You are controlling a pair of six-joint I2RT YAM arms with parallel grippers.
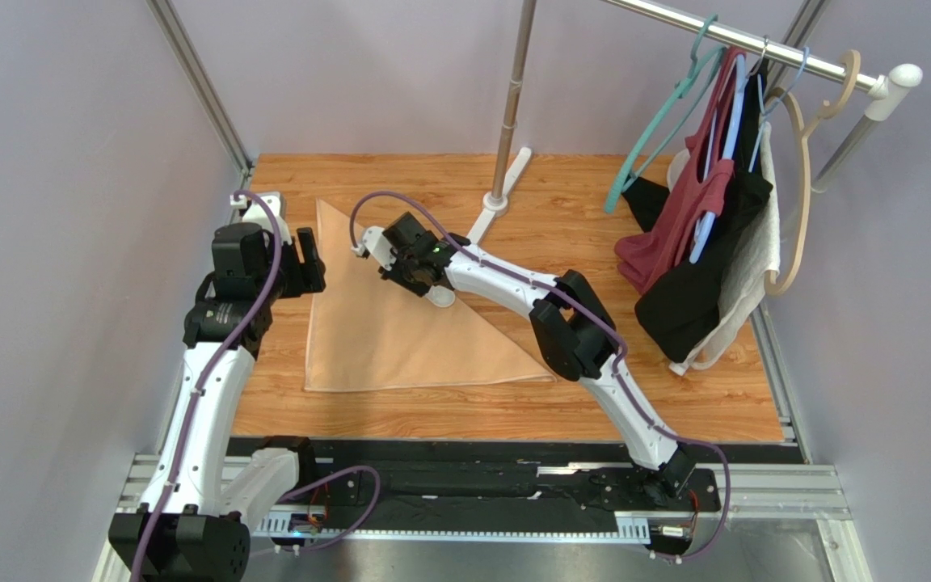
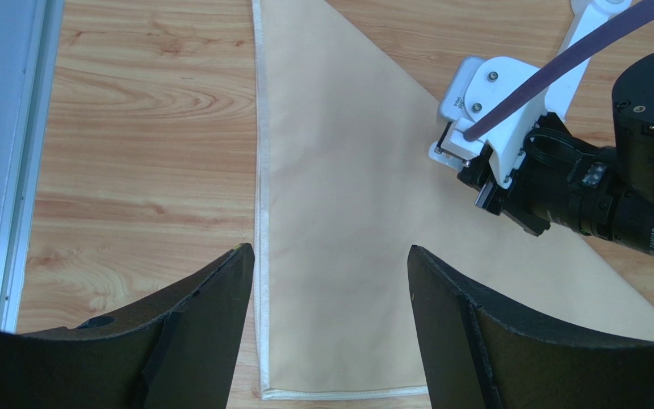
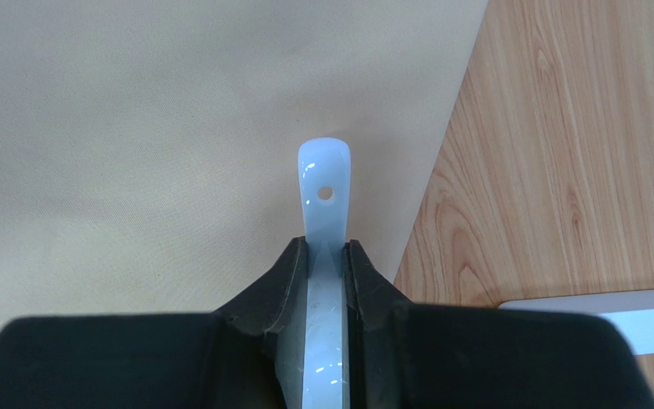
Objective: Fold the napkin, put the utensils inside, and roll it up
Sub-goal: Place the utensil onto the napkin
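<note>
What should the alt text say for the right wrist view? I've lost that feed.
The right gripper pinches the handle of a white spoon, whose rounded end with a small hole points out over the peach napkin. Bare wooden table shows to the right of the napkin's slanted edge.

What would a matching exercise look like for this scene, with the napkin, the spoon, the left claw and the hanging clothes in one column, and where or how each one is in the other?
Things:
1. napkin
2. spoon
3. left claw
4. hanging clothes

Places or states:
A. open, over the napkin's left edge
B. on hangers on the rail, far right
C. folded into a triangle, flat on the table
D. handle pinched in the right claw

Pairs: 1-C, 2-D, 3-A, 4-B
</note>
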